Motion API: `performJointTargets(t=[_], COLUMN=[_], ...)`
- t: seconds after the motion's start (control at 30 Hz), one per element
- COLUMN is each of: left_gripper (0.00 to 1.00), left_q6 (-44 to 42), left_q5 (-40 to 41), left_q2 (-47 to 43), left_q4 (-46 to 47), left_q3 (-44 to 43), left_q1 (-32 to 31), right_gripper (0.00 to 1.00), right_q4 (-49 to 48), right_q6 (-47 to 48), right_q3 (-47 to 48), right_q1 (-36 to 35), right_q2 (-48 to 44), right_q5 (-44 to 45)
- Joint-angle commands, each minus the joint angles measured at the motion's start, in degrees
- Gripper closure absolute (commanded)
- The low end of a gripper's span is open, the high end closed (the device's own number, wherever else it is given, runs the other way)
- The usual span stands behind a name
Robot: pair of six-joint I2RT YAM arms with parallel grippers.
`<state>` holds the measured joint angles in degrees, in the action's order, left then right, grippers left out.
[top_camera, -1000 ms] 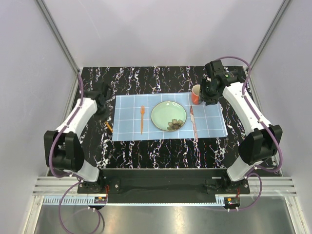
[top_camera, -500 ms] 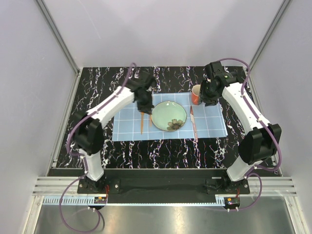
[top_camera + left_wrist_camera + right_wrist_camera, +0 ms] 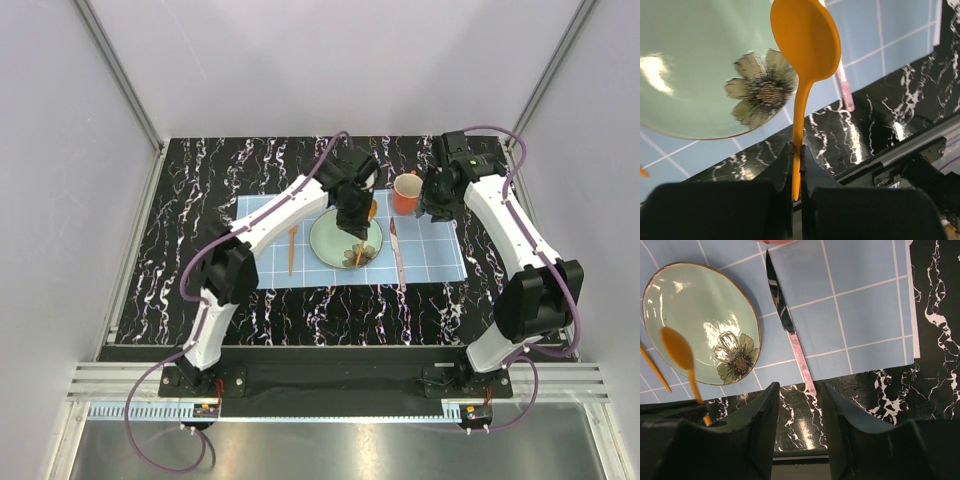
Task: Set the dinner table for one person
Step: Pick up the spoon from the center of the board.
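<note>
My left gripper [image 3: 796, 148] is shut on the thin handle of an orange spoon [image 3: 805, 45]. It holds the spoon in the air above the pale green flower plate [image 3: 328, 240]. The plate lies on a light blue gridded placemat [image 3: 430, 255] on the black marble dinner table [image 3: 280, 300]. An orange fork [image 3: 292, 246] lies left of the plate and a pink-handled knife [image 3: 398, 258] lies right of it. An orange cup [image 3: 405, 193] stands at the placemat's far right corner. My right gripper [image 3: 799, 386] hangs open and empty just right of the cup, near the knife's blade.
Grey walls with metal posts enclose the table on three sides. The left arm stretches diagonally across the placemat's far left part. Both arm bases sit at the near edge, in front of a metal rail [image 3: 330, 385].
The left arm has swung from the table's left side across to the plate, carrying the spoon. The right gripper has edged slightly right, away from the cup.
</note>
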<state>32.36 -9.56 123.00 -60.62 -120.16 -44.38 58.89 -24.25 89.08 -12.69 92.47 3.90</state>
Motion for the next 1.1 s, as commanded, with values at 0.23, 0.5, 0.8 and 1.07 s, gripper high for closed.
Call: performJointTargets(t=[0.23, 0.5, 0.8, 1.07], left_gripper=[1.0, 1.0, 1.0, 1.0], left_q6=[-1.51, -2.12, -0.28, 2.62], left_q5=[-0.21, 4.99, 5.08, 3.59], left_q2=[0.41, -9.7, -9.19, -9.44], left_q4=[-0.38, -0.38, 0.85, 3.14], left_q3=[-2.46, 6.86, 3.27, 2.47], left_q1=[-3.43, -0.71, 1.05, 2.89], right_gripper=[0.5, 0.5, 0.48, 0.47], right_q4=[-2.37, -6.59, -11.86, -17.92], right_q6=[0.69, -0.09, -2.46, -5.54], right_q3=[-8.11, -9.1, -9.53, -10.68], right_q1=[0.29, 0.21, -5.5, -8.14], right_q2=[-3.7, -2.91, -1.94, -1.76], right_q5=[-6.53, -14.87, -23.32, -28.15])
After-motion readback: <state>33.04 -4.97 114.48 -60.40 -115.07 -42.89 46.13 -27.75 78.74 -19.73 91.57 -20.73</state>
